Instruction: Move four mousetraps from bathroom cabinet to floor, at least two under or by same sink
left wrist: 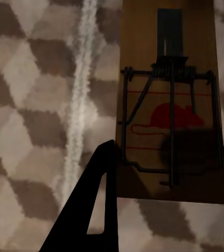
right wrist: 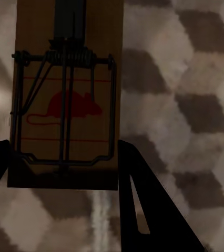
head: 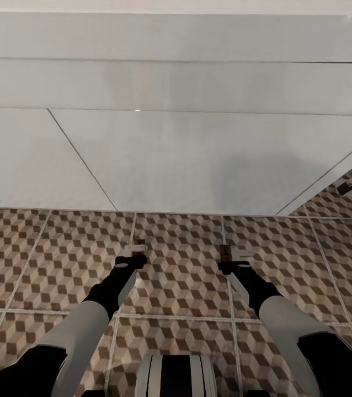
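Observation:
Both arms reach down toward the cube-patterned bathroom floor (head: 181, 286), just in front of the white vanity (head: 198, 154) that carries the sink. My left gripper (head: 136, 255) (left wrist: 167, 168) is shut on the side edges of a brown wooden mousetrap (left wrist: 170, 105) (head: 138, 241) printed with a red mouse. My right gripper (head: 228, 260) (right wrist: 62, 163) is shut the same way on a second mousetrap (right wrist: 67, 100) (head: 225, 252). Both traps hang close over the tiles. The cabinet is in view.
The vanity's flat white front overhangs the floor straight ahead and spans almost the full width. A small dark flat thing (head: 348, 187) lies on the tiles past the vanity's right end, too small to identify. Open tiles lie on either side of the arms.

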### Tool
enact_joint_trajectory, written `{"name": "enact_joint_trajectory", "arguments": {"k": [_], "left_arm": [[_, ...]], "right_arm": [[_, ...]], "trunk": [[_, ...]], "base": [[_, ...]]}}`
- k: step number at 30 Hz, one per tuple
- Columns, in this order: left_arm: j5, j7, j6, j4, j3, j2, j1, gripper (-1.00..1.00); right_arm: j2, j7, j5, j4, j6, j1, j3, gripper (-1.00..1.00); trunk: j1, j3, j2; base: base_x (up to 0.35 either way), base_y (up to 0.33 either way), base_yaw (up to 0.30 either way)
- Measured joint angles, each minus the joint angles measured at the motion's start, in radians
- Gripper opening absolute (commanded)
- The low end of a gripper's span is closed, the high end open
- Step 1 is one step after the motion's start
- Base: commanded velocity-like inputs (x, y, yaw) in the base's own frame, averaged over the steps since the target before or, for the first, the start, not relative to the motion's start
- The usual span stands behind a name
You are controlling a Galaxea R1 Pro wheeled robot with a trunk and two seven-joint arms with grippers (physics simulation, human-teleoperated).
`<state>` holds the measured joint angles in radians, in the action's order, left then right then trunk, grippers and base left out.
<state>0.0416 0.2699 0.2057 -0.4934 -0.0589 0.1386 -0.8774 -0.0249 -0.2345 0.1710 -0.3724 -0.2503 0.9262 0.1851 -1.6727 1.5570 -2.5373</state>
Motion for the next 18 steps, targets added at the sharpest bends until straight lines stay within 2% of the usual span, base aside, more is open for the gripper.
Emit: {"name": "enact_joint_trajectory", "arguments": {"k": [18], "left_arm": [[0.004, 0.0, 0.0, -0.002, -0.002, 0.0, 0.0, -1.0]], "right_arm": [[0.001, 0.0, 0.0, 0.0, 0.0, 0.0, 0.0, -1.0]], "trunk": [[-0.008, 0.066, -0.004]], "base": [[0.0, 0.0, 0.0]]}}
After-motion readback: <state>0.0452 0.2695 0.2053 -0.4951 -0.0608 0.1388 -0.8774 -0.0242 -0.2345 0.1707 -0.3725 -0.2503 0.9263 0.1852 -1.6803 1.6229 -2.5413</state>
